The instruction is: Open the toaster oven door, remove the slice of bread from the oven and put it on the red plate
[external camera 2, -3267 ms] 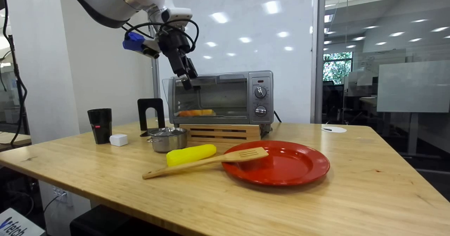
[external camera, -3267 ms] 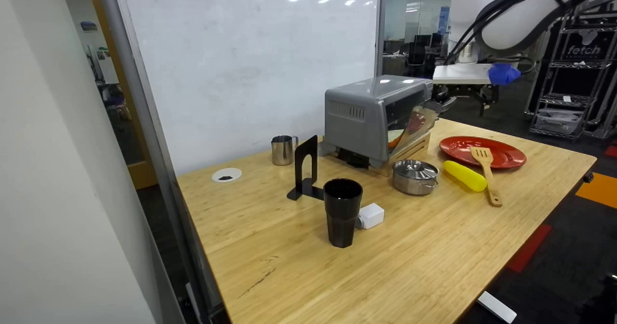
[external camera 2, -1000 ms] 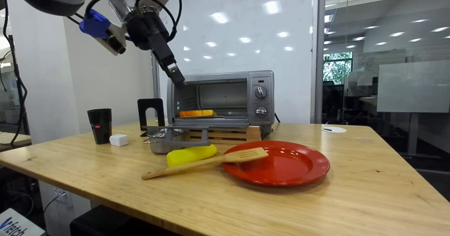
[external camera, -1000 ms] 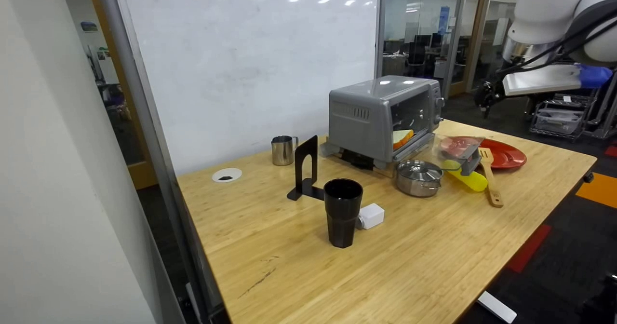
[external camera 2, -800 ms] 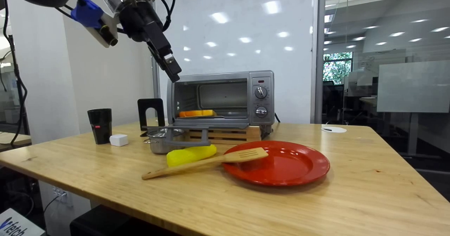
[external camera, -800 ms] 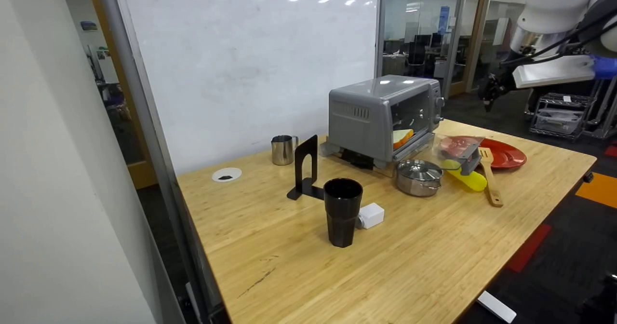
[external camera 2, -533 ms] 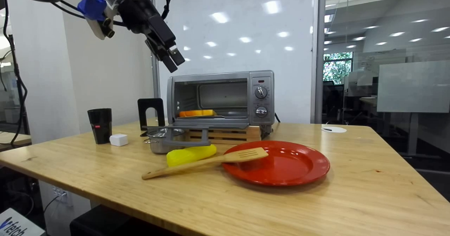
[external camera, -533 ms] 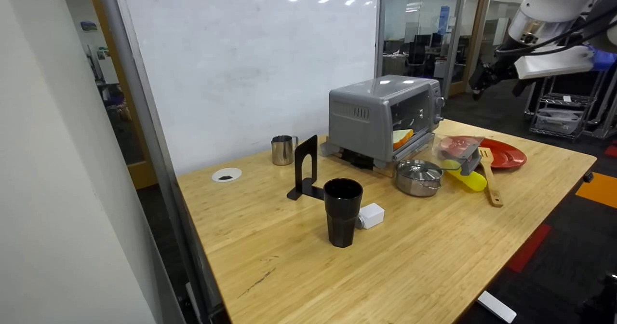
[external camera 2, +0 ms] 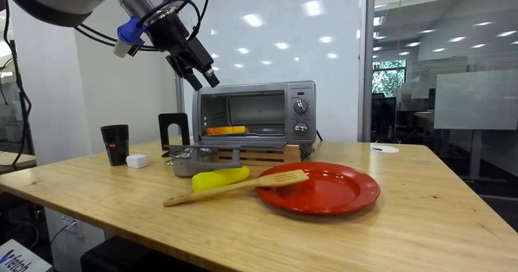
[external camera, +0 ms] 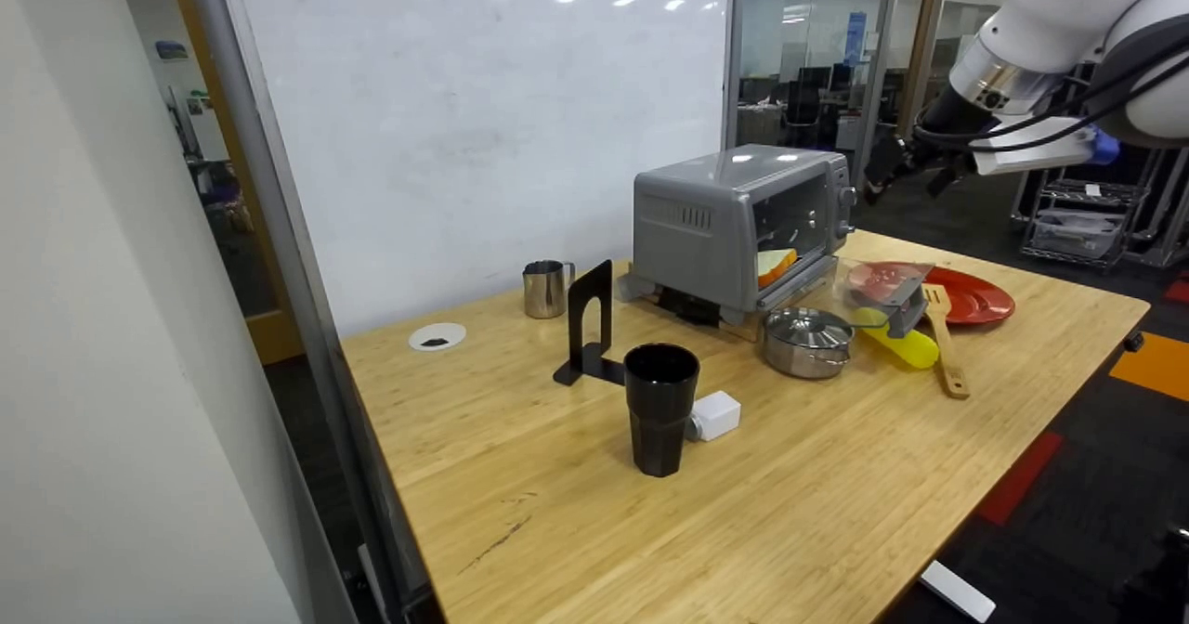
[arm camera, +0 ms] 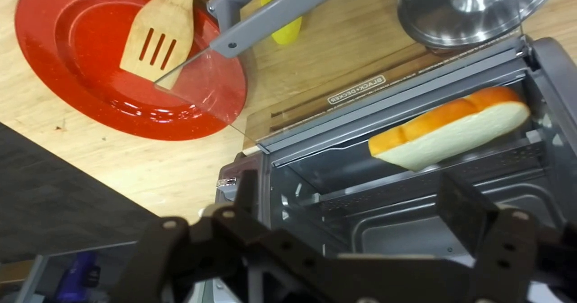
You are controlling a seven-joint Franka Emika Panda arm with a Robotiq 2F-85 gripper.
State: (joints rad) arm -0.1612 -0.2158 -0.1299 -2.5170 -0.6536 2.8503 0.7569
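Observation:
The silver-grey toaster oven (external camera: 692,225) stands on a wooden stand; it also shows in an exterior view (external camera 2: 301,112). Its door (external camera: 903,313) is swung down, with its grey handle (external camera 2: 236,158) over the pot and yellow object. The slice of bread (arm camera: 444,134), cream with an orange-brown crust, lies inside on the rack, toward the end away from the knobs (external camera 2: 226,130). The red plate (external camera 2: 332,193) lies in front of the oven (arm camera: 90,64). My gripper (external camera 2: 205,82) is open and empty, above and in front of the oven opening; its fingers (arm camera: 354,199) are spread in the wrist view.
A wooden spatula (external camera 2: 238,186) rests partly on the plate's rim. A yellow object (external camera 2: 218,179) and a lidded steel pot (external camera: 806,350) lie before the oven. A black bookend (external camera: 594,327), black cup (external camera: 661,410), white block (external camera: 717,416) and steel cup (external camera: 544,290) stand nearby.
The oven door has gone from partly open to fully lowered. My gripper has drawn back from it, then come toward the oven again while tilting. The bread stays put.

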